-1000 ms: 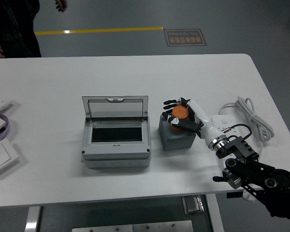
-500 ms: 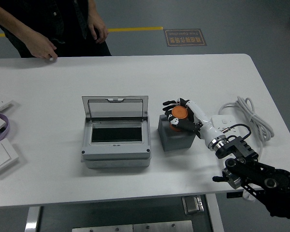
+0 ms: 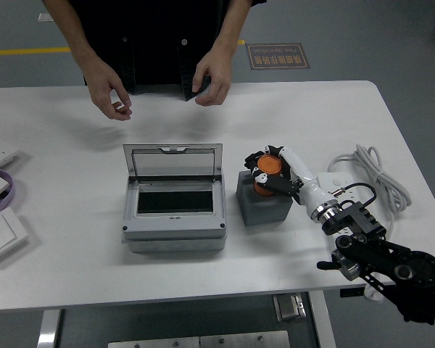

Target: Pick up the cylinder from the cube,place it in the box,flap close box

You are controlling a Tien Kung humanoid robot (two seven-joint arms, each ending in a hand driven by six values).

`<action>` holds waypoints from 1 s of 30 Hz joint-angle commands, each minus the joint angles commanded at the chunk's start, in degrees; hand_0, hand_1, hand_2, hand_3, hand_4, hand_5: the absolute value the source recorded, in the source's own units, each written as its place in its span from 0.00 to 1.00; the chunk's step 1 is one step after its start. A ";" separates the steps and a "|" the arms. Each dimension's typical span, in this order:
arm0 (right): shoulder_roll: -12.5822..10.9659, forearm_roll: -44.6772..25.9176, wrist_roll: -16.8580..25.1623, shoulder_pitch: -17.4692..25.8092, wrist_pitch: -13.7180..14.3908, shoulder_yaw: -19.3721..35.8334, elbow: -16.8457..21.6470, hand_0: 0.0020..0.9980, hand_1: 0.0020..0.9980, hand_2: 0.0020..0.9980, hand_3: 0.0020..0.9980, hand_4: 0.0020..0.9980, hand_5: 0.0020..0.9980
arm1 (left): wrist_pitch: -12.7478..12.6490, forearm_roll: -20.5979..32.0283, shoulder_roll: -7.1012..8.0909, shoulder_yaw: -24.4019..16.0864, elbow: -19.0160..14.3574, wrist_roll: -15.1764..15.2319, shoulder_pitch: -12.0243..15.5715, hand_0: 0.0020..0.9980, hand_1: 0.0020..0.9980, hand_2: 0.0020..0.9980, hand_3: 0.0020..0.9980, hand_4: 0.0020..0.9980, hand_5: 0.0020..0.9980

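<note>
Robot hand [image 3: 272, 172] curled around cylinder [image 3: 267, 170], over cube [image 3: 264, 206]

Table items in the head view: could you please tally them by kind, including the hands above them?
Orange cylinder: 1
Grey cube: 1
Grey box, lid open: 1
White cable: 1
White switch plates at the left edge: 3
Robot right hand, around the cylinder: 1
Person's hands: 2
Total: 10

- The box [image 3: 174, 205] stands open, its lid [image 3: 173, 161] raised at the far side, so its inside can be reached from above.
- A strip of bare tabletop [image 3: 231, 196] separates the box from the cube [image 3: 263, 205].
- A person's two hands [image 3: 110, 92] hover over the tabletop beyond the lid.
- A coiled cable [image 3: 373, 174] lies to the right of the cube.
- Flat white panels [image 3: 1, 232] lie at the left edge.
</note>
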State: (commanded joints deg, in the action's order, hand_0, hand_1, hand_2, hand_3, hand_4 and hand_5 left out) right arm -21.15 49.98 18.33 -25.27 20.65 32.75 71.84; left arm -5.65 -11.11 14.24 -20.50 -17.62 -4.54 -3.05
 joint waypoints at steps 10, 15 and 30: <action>-0.40 1.08 -0.41 0.20 1.48 2.52 3.67 0.39 0.32 0.31 0.26 0.00 0.00 | -0.04 0.17 -0.05 0.06 0.03 0.09 0.05 0.61 0.63 0.61 0.62 0.72 0.19; -0.51 3.52 -2.18 0.37 2.90 3.76 8.16 0.39 0.31 0.30 0.25 0.00 0.00 | -0.06 0.13 -0.05 0.05 0.05 0.10 0.06 0.61 0.63 0.61 0.62 0.72 0.19; 2.38 22.28 -22.10 -6.10 -3.17 3.29 18.03 0.06 0.14 0.25 0.22 0.00 0.00 | -0.11 0.03 -0.09 0.15 -0.01 0.06 0.02 0.61 0.63 0.61 0.62 0.72 0.19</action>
State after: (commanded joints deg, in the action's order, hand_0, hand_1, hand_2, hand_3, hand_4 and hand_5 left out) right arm -18.77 72.26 -3.76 -31.37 17.48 36.04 89.86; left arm -5.76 -11.08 14.15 -20.35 -17.63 -4.48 -3.03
